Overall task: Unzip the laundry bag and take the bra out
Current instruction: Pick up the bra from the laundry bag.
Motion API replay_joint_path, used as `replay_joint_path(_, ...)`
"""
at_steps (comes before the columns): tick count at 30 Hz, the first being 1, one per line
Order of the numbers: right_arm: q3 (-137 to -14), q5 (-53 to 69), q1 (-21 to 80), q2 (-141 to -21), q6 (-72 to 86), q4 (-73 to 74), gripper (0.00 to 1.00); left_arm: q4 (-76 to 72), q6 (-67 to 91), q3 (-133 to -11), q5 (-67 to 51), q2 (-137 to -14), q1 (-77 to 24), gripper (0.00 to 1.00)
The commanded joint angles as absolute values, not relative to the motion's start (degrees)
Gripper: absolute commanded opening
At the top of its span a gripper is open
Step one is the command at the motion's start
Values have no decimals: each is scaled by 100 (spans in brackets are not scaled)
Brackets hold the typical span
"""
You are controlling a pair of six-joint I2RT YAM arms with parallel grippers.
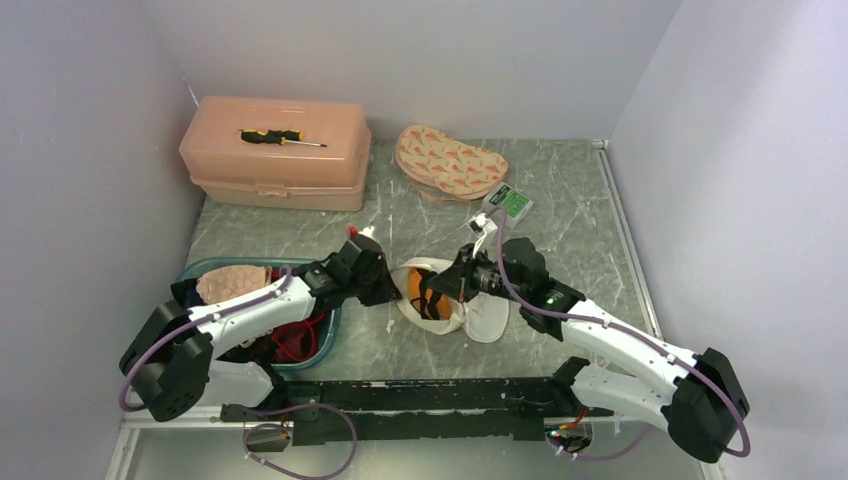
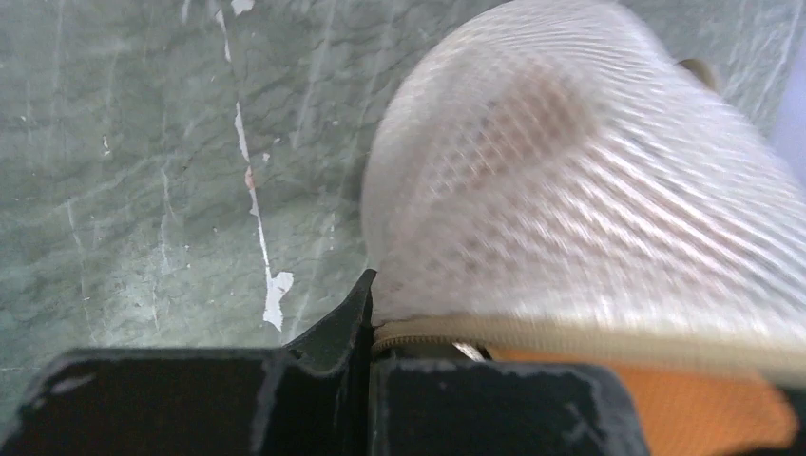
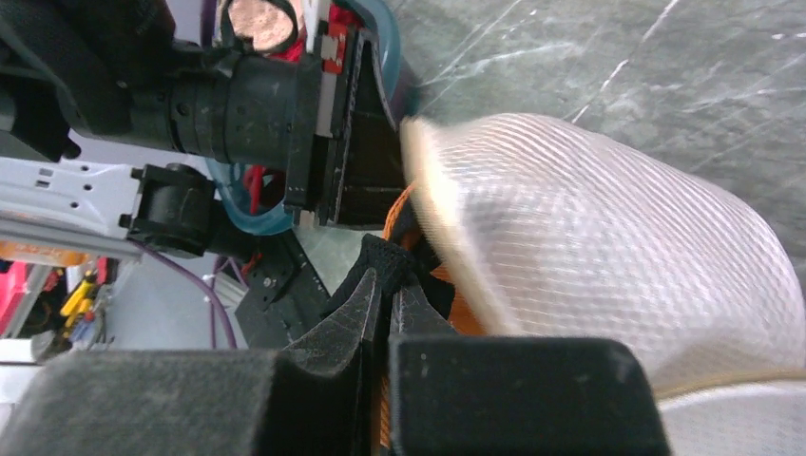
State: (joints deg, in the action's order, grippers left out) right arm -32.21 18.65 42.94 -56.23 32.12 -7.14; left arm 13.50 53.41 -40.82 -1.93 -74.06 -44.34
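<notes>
laundry bag (image 1: 488,322), white mesh, centre of frame, mouth open.
left gripper (image 1: 390,290) clamped shut on the bag's zipper edge; bra (image 1: 415,288), orange with black trim, just inside the mouth at centre; right gripper (image 1: 442,290) pinched tight on its black trim.

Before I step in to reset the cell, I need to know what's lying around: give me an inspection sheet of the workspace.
Surface: green marbled table, white scuffs.
Job's things: white mesh laundry bag at centre, open; orange-and-black garment showing inside.
Clutter: pink box with screwdriver on its lid; patterned fabric item; small green device; teal basin of clothes.
Tools: left tool shut on the bag's zip edge; right tool shut on the garment's black strap.
Cables: purple cables along both arms.
Surroundings: pale walls on three sides.
</notes>
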Motion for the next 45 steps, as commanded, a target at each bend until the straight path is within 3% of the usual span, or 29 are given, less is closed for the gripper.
replay_joint_path(1,-3326,2936,4192,-5829,3321,-1154,0,1625,5101,-4740,-73,-7127,-4436,3)
replay_joint_path(9,-3393,3539,4181,-5978,3305,-1297,0,1971,4790,-5551,-20,-7314,-4438,3)
replay_joint_path(32,-3735,3189,3213,-4404,3565,-848,0,1815,4995,-4865,-26,-7728,-4316,3)
replay_joint_path(36,-4209,2679,3121,-3987,3159,-130,0,2101,4947,-5065,-62,-7552,-4307,14)
replay_joint_path(39,-4671,2403,3104,-3886,2869,555,0,2341,4870,-5223,-45,-7309,-4303,34)
replay_joint_path(45,-5130,1772,3100,-3795,2608,1216,0,2884,4717,-5655,-11,-6857,-4301,60)
